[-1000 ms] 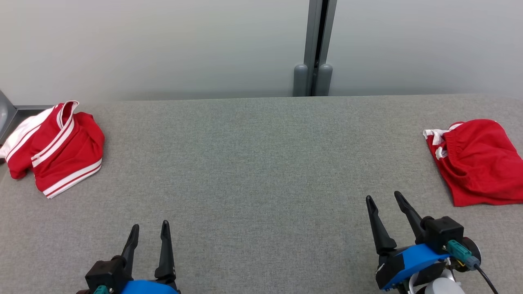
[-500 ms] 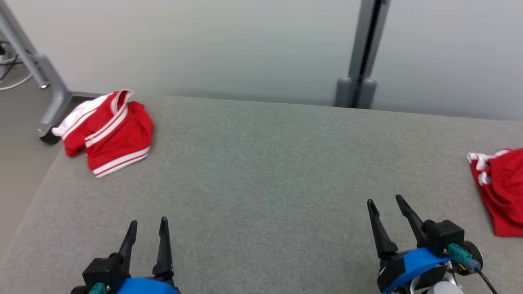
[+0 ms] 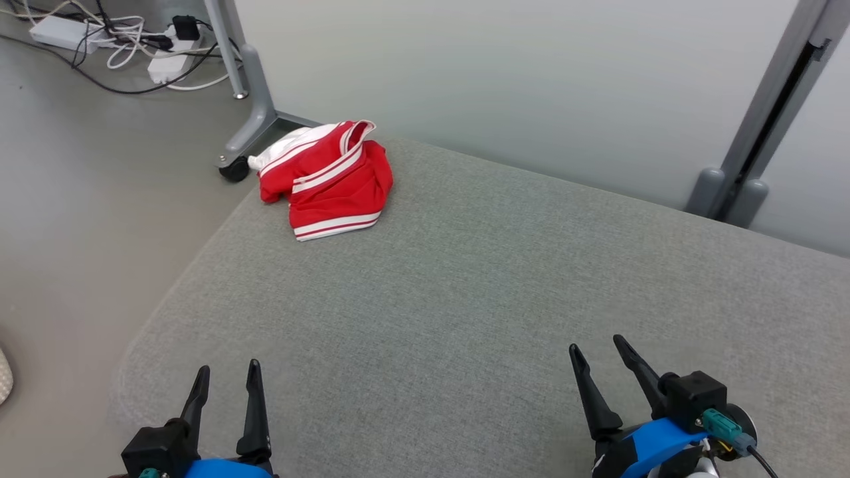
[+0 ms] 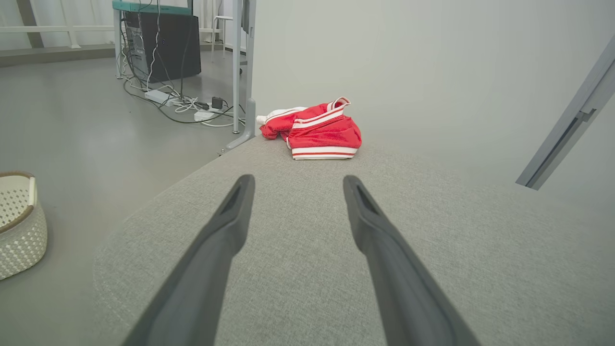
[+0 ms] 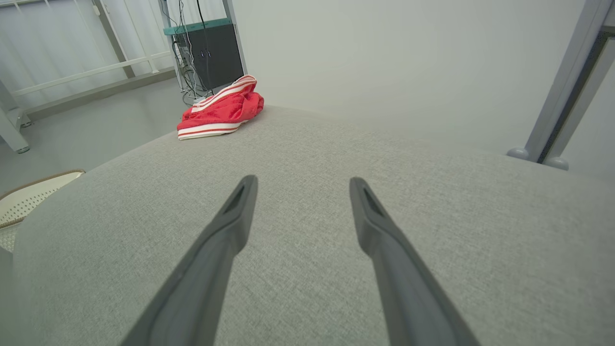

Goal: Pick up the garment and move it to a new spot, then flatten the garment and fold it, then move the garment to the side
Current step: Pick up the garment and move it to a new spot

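Left hand (image 3: 226,368) and right hand (image 3: 594,346) low, fingers spread, empty.

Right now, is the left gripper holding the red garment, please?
No, the left gripper is open and empty, apart from the red garment lying crumpled at the far corner.
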### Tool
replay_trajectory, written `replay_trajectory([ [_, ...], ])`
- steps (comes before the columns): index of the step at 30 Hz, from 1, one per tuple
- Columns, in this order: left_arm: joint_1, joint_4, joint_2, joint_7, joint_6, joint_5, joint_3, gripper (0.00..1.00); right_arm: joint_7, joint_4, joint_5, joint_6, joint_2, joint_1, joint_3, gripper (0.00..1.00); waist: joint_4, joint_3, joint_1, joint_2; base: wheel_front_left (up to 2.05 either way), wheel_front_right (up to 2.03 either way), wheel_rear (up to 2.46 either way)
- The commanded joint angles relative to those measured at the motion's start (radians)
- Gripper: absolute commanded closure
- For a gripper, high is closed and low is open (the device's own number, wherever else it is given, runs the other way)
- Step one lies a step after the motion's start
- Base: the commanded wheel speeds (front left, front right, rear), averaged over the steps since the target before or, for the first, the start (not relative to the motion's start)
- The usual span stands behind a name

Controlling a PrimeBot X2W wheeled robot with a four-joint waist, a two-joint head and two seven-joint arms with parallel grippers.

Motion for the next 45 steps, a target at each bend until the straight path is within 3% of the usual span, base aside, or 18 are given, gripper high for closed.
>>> replay_trajectory([
  [1,0.012,-0.008,0.008,0.001,0.006,-0.001,-0.001,0.0,-0.001,-0.001,0.004,0.0,-0.002,0.016,0.005,0.0,0.027,0.013,0.0,0.0,0.0,0.0,0.0],
  [13,0.038,-0.053,0.026,0.016,0.025,-0.006,0.003,0.0,-0.002,-0.002,0.02,0.0,-0.002,0.015,0.048,0.0,0.047,0.015,0.0,0.0,0.0,0.0,0.0],
  [19,0.019,-0.111,0.031,0.0,0.017,-0.055,0.06,0.0,-0.001,-0.04,-0.023,0.0,-0.002,-0.022,-0.006,0.0,0.018,0.057,0.0,0.0,0.0,0.0,0.0],
  [24,-0.061,-0.174,0.114,0.017,0.005,-0.068,0.134,0.0,0.023,-0.101,-0.071,0.0,-0.002,-0.047,-0.054,0.0,-0.012,0.124,0.0,0.0,0.0,0.0,0.0],
  [30,-0.276,-0.178,0.236,0.068,-0.013,-0.093,0.232,0.0,0.072,-0.196,-0.132,0.0,-0.002,-0.08,-0.07,0.0,-0.056,0.227,0.0,0.0,0.0,0.0,0.0],
  [36,-0.552,-0.036,0.334,0.159,-0.093,-0.089,0.209,0.0,0.142,-0.316,-0.195,0.0,-0.003,-0.119,-0.054,0.0,-0.109,0.348,0.0,0.0,0.0,0.0,0.0],
  [45,-0.815,0.348,0.314,0.288,-0.148,-0.135,0.164,0.0,0.236,-0.485,-0.268,0.0,-0.002,-0.147,-0.026,0.0,-0.178,0.503,0.0,0.0,0.0,0.0,0.0],
])
